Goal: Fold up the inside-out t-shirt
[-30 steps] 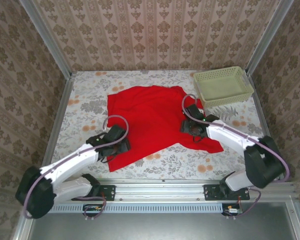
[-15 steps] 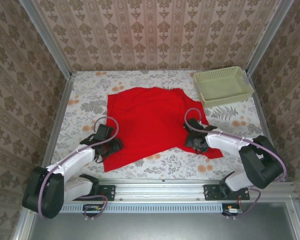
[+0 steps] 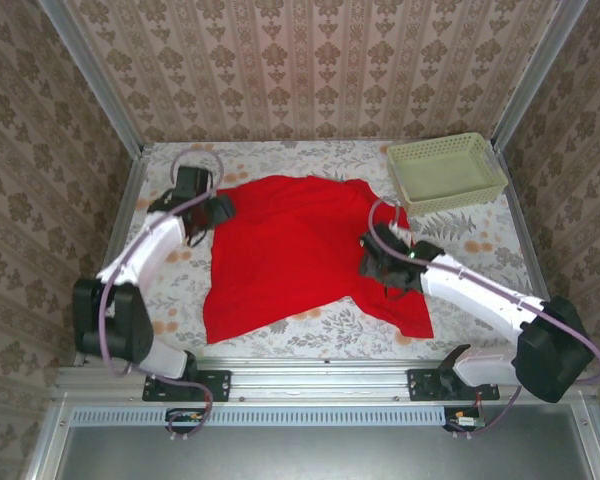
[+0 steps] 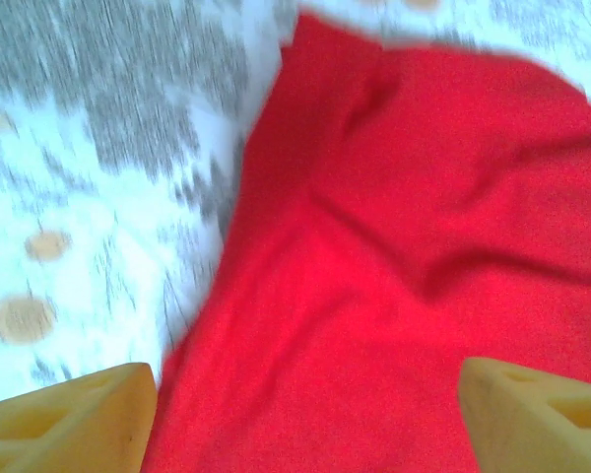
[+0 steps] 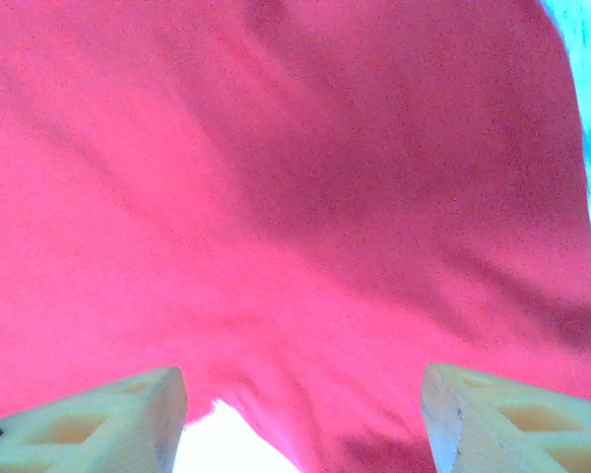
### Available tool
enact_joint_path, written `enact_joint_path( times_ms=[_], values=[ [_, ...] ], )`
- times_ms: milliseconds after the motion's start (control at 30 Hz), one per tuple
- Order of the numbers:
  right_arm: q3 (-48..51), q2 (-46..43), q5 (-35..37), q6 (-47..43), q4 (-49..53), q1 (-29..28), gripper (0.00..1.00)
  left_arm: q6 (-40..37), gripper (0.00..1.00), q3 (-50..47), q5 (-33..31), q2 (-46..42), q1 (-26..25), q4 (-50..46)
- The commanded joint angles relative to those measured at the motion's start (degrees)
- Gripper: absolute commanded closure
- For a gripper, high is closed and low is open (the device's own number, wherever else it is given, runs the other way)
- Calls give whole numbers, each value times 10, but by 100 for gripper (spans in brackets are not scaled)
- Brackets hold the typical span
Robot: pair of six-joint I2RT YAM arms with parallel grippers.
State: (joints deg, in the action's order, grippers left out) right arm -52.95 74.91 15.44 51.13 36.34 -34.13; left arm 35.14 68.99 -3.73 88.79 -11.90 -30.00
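Note:
The inside-out t-shirt (image 3: pixel 295 250) is bright red cloth, spread mostly flat across the middle of the floral table. My left gripper (image 3: pixel 218 208) is at the shirt's far-left corner. In the left wrist view its yellow fingers (image 4: pixel 74 424) stand wide apart and open, with the t-shirt (image 4: pixel 404 256) and its left edge below them. My right gripper (image 3: pixel 377 267) hovers over the shirt's right side. It is open too, and its pale fingers (image 5: pixel 89 426) straddle the t-shirt (image 5: pixel 276 177) near a hem edge where a bit of white table shows.
A pale green basket (image 3: pixel 446 172) stands at the table's back right corner, just past the shirt. Patterned walls and metal posts close in the table. Bare floral tabletop (image 3: pixel 160 270) lies left of the shirt and along the near edge.
My left arm has swung from the shirt's near-left hem to its far-left corner, and its jaws have widened. The shirt's near-right corner has shifted towards the front edge. The right gripper barely moved.

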Motion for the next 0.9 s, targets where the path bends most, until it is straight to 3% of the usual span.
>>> enact_joint_path(
  times_ms=[0, 200, 500, 633, 867],
  values=[
    [-59, 44, -36, -108, -51, 50, 34, -46, 17, 97, -46, 104, 27, -42],
    [-240, 241, -62, -206, -31, 111, 34, -72, 16, 289, -34, 286, 57, -87],
    [-436, 468, -66, -239, 23, 135, 35, -102, 22, 446, 11, 442, 62, -131],
    [-441, 497, -60, -237, 28, 134, 38, -112, 31, 470, 28, 466, 62, -132],
    [-360, 484, -53, -187, 33, 133, 41, -120, 50, 477, 73, 470, 63, -122]
  ],
)
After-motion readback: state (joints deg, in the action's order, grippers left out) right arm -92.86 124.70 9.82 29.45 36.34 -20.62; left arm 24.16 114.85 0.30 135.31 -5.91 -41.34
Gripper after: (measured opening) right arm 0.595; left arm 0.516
